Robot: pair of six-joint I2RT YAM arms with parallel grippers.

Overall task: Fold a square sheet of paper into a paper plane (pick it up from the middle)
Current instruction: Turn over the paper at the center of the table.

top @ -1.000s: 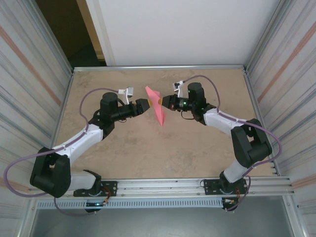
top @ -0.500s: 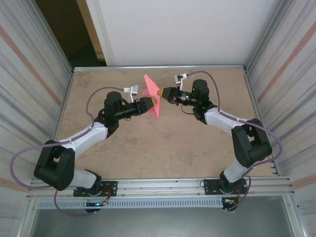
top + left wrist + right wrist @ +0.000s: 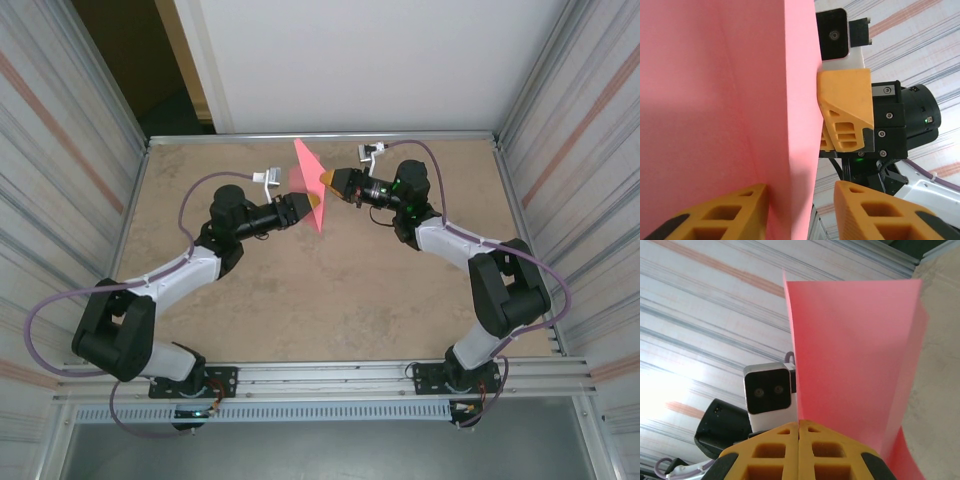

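Note:
The pink-red sheet of paper hangs on edge above the far middle of the table, folded, with a pointed top corner. My right gripper is shut on its right edge; in the right wrist view the fingertips meet on the paper. My left gripper reaches in from the left at the paper's lower part. In the left wrist view its jaws stand apart around the paper: the left finger lies against the sheet, while the right finger is clear of it.
The tan table lies below both arms. Striped cloth-like walls close the left and right sides, and a white panel stands at the back. A metal rail runs along the near edge.
The right gripper has carried the paper up. The left gripper has followed to the paper and its jaws have narrowed around it.

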